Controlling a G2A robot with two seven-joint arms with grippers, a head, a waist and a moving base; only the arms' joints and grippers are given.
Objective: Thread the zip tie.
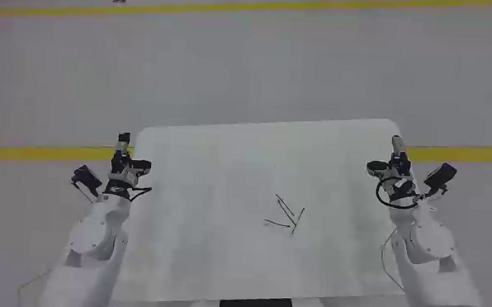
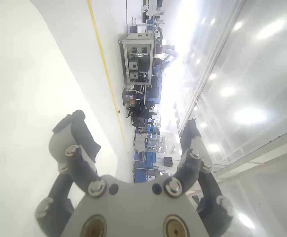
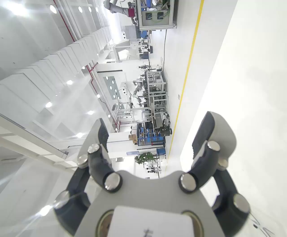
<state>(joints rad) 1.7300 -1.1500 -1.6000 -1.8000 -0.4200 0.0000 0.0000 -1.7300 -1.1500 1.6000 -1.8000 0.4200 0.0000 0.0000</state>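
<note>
Several thin dark zip ties (image 1: 288,214) lie crossed over one another on the white table (image 1: 228,177), a little right of its middle. In the right wrist view the zip ties (image 3: 261,225) peek out past the gripper body. My left gripper (image 1: 124,139) sits at the table's left edge, far from the ties. In its own view the left gripper (image 2: 134,125) is open and holds nothing. At the table's right edge is my right gripper (image 1: 396,143), apart from the ties too. Its own view has the right gripper (image 3: 154,130) open and holding nothing.
The table has rounded far corners, and grey floor with yellow lines (image 1: 236,6) lies beyond it. Both wrist views look out past the table edge at workshop benches and racks (image 2: 139,60) far off.
</note>
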